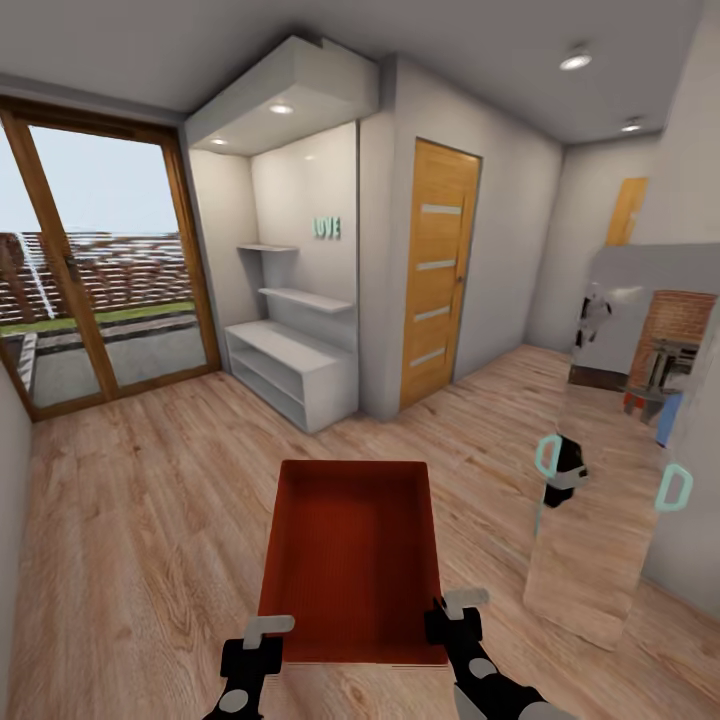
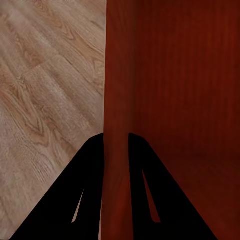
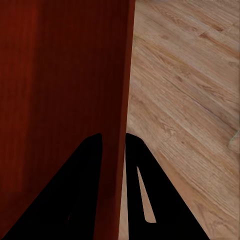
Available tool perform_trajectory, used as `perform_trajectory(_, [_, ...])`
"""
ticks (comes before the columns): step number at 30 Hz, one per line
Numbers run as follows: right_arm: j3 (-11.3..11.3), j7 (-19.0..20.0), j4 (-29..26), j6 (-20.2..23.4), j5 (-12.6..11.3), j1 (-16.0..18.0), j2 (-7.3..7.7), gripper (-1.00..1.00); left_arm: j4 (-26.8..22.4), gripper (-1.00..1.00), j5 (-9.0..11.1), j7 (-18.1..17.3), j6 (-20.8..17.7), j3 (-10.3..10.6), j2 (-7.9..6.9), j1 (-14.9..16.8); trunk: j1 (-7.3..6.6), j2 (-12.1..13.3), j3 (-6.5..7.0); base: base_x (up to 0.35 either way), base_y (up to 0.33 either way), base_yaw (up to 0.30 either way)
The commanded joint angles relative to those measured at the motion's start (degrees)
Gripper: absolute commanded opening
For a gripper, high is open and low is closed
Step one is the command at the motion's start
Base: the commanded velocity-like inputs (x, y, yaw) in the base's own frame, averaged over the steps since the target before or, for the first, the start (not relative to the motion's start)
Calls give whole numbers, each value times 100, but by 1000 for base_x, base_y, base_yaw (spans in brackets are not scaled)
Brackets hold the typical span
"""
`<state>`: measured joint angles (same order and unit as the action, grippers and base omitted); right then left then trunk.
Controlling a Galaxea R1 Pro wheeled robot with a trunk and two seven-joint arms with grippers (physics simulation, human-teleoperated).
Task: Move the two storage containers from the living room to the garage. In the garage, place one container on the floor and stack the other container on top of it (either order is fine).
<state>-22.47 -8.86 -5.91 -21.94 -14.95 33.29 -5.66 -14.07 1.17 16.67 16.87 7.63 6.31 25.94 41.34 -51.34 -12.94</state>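
One orange-red storage container (image 1: 350, 545) is held just above the light wood plank floor of the living room, open side up and empty. My left gripper (image 1: 268, 632) is shut on its near left wall and my right gripper (image 1: 457, 608) on its near right wall. In the left wrist view the thin red wall (image 2: 116, 100) runs between the two black fingers of the left gripper (image 2: 116, 145). In the right wrist view the wall (image 3: 125, 75) is pinched the same way by the right gripper (image 3: 113, 142). The garage is out of view.
Wood-framed glass doors (image 1: 100, 280) stand at the left. A white shelf niche (image 1: 290, 370) is ahead, with a wooden door (image 1: 438, 270) beside it. A mirror-like panel (image 1: 610, 500) stands close on the right. Open plank floor (image 1: 150, 500) lies ahead and to the left.
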Motion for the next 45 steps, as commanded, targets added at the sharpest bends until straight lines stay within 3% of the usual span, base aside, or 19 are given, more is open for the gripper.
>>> perform_trajectory(1, [225, -229, 11, -47, -140, 2, 30, -100, -166, -100, 93, 57, 309, -77, 0, 7, 4, -6, -9, 322, 0, 0])
perform_trajectory(30, [225, -230, 11, -47, -158, 2, 30, -100, -166, -100, 85, 58, 309, -77, 2, 7, 4, -6, -9, 322, 0, -1])
perform_trajectory(45, [225, -230, 11, -47, -166, 2, 30, -100, -166, -100, 85, 58, 309, -77, -2, 7, 4, -6, -44, 322, 0, -215])
